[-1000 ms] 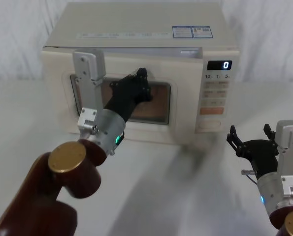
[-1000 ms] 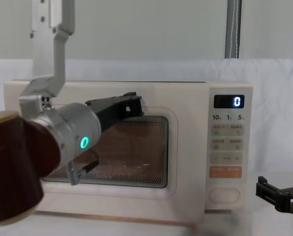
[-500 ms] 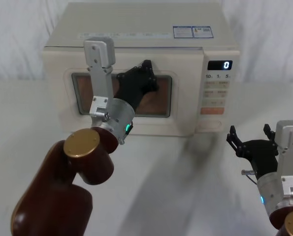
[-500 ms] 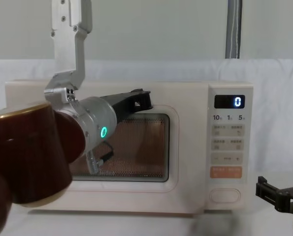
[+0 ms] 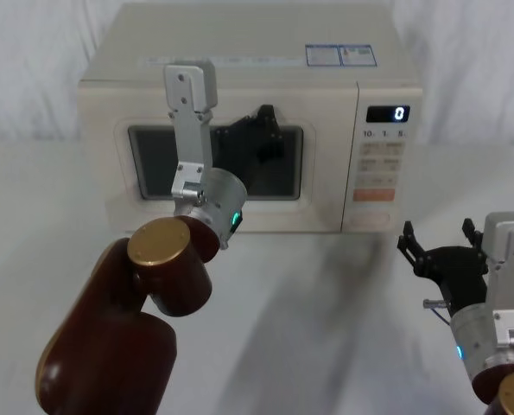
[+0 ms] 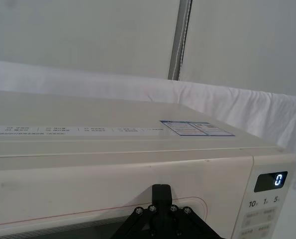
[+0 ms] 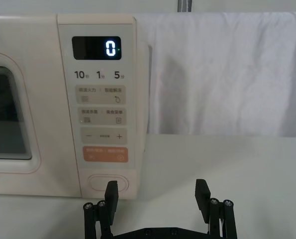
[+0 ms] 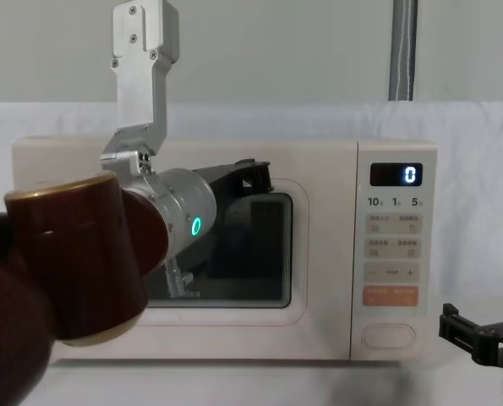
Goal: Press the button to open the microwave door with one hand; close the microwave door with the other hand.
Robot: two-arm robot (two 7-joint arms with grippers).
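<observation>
The black left gripper [image 5: 263, 130] presses the cream glass-windowed microwave door [image 5: 153, 203] flush; jaw state unclear. Firm, square pressure should latch it. The black right gripper [image 7: 157, 196] rests spread open before the oval cream button [image 7: 107, 182].

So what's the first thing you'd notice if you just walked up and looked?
The big cream microwave standing in the middle, its display glowing 0. The left gripper presses against the microwave door, which looks shut. The right gripper hangs open, low on the right, facing the oval button.
</observation>
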